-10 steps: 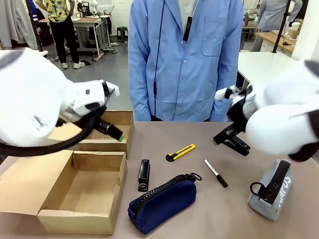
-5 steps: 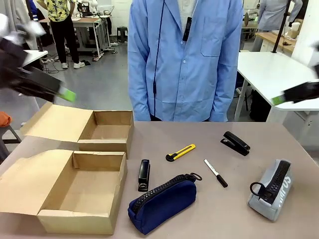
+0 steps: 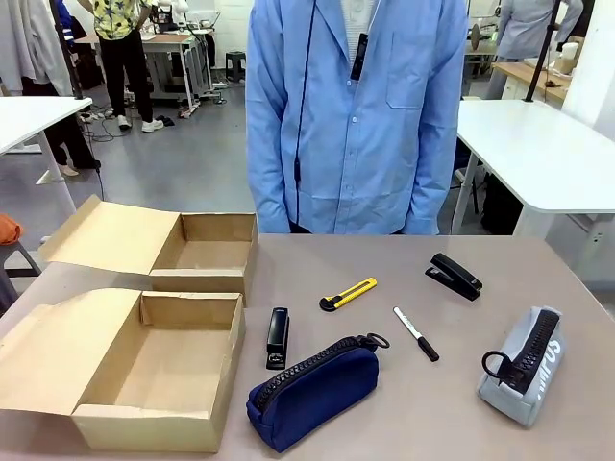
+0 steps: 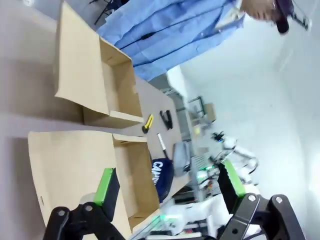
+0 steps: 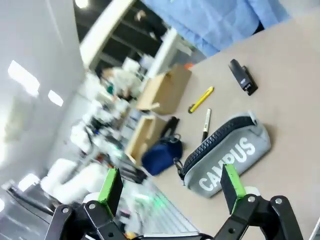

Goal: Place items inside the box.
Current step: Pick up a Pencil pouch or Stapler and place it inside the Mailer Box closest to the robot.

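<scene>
On the brown table lie a navy blue pouch [image 3: 312,389], a black stapler [image 3: 278,336] beside the near box [image 3: 154,370], a yellow-black utility knife [image 3: 348,294], a white marker [image 3: 415,333] and a second black stapler [image 3: 455,276]. My left gripper [image 4: 169,182] is open, high above the table's left end, to the left of the near box [image 4: 125,170]. My right gripper [image 5: 171,182] is open too, raised to the right of the grey CAMPUS pouch [image 5: 227,152], with the stapler [image 5: 243,76], knife [image 5: 201,99] and marker [image 5: 205,125] beyond it.
A second open cardboard box [image 3: 202,252] stands behind the near one. The grey pouch [image 3: 524,365] lies at the table's right front. A person in a blue coat [image 3: 356,115] stands at the far edge.
Both arms have pulled up and out of the front view, the left one to the left, the right one to the right. The things on the table lie where they were.
</scene>
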### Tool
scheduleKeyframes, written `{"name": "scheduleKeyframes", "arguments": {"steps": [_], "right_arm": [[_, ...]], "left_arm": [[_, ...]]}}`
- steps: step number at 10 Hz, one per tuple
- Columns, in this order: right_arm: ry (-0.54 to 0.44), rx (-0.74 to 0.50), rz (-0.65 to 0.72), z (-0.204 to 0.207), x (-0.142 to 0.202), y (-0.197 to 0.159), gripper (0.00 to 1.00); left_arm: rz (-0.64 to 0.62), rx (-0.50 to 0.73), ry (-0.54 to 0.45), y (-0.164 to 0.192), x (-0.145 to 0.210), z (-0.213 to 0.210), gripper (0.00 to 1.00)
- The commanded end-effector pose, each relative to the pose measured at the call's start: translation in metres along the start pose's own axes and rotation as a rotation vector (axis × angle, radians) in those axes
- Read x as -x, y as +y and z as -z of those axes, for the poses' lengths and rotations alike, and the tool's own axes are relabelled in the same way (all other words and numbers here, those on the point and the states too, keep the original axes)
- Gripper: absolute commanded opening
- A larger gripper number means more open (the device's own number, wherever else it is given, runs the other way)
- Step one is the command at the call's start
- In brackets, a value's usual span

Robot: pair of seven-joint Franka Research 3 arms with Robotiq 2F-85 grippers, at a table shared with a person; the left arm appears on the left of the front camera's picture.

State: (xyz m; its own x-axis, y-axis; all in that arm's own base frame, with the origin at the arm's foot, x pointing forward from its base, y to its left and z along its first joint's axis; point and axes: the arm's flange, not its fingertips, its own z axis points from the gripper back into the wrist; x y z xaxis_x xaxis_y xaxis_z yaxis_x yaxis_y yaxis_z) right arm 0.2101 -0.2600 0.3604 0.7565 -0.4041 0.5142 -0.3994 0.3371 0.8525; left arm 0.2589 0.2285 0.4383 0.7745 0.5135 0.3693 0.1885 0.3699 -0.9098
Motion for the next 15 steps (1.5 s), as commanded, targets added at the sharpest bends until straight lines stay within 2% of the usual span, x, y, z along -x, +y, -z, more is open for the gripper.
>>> {"name": "scheduleKeyframes", "arguments": {"steps": [1, 2, 9, 10, 13, 15], "right_arm": [[-0.161, 0.023, 0.159, 0.009, -0.026, -0.021, 1.00], [0.000, 0.000, 0.000, 0.000, 0.000, 0.000, 1.00], [0.018, -0.006, 0.024, 0.003, -0.002, -0.006, 1.00], [0.089, 0.141, -0.033, 0.024, 0.002, 0.011, 1.00], [0.264, 0.188, -0.122, 0.067, 0.003, 0.043, 1.00], [0.240, 0.175, -0.055, 0.041, -0.002, 0.029, 1.00]], "left_arm": [[0.126, -0.059, 0.042, -0.038, -0.002, 0.003, 1.00], [0.126, -0.059, 0.042, -0.038, -0.002, 0.003, 1.00], [0.126, -0.059, 0.042, -0.038, -0.002, 0.003, 1.00], [0.126, -0.059, 0.042, -0.038, -0.002, 0.003, 1.00], [0.126, -0.059, 0.042, -0.038, -0.002, 0.003, 1.00], [0.126, -0.059, 0.042, -0.038, -0.002, 0.003, 1.00]]}}
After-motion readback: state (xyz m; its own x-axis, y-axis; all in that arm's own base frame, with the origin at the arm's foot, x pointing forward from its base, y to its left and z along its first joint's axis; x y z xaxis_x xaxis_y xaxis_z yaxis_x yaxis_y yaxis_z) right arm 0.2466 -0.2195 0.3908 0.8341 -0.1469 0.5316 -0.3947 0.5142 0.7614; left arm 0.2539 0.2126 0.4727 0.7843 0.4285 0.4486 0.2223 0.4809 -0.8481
